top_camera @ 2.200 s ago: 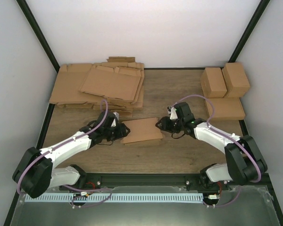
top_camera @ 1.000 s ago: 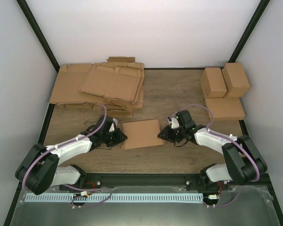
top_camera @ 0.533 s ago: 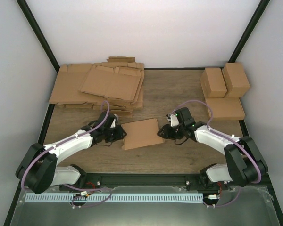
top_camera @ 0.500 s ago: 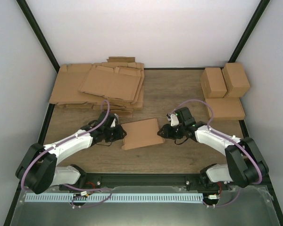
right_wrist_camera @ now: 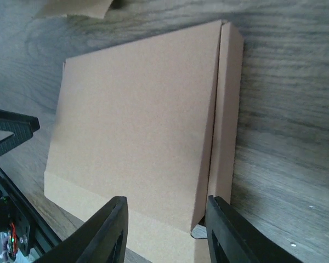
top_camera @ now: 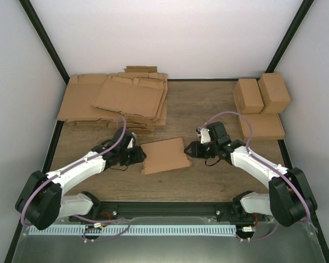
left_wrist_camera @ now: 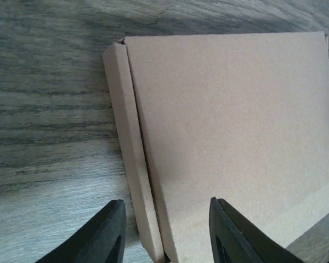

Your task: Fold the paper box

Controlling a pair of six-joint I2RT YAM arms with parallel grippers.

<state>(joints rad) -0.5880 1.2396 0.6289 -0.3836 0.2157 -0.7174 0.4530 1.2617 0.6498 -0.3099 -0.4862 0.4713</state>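
**Robot test cell, lab setting**

Wood-grain table [top_camera: 208, 183] walled in by white panels [top_camera: 170, 38] on black frame posts [top_camera: 44, 41]. 2 arms [top_camera: 252, 164] bolted to a rail [top_camera: 170, 210]. Cardboard stock sorted: pile of flat sheets [top_camera: 120, 101] far left, 3 closed boxes [top_camera: 249, 97] far right, 1 paper box [top_camera: 164, 155] centre.

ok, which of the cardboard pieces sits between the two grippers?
The paper box, the lone folded piece mid-table, flanked by the left gripper and right gripper. The stack of flat sheets lies back-left; the finished boxes sit back-right.
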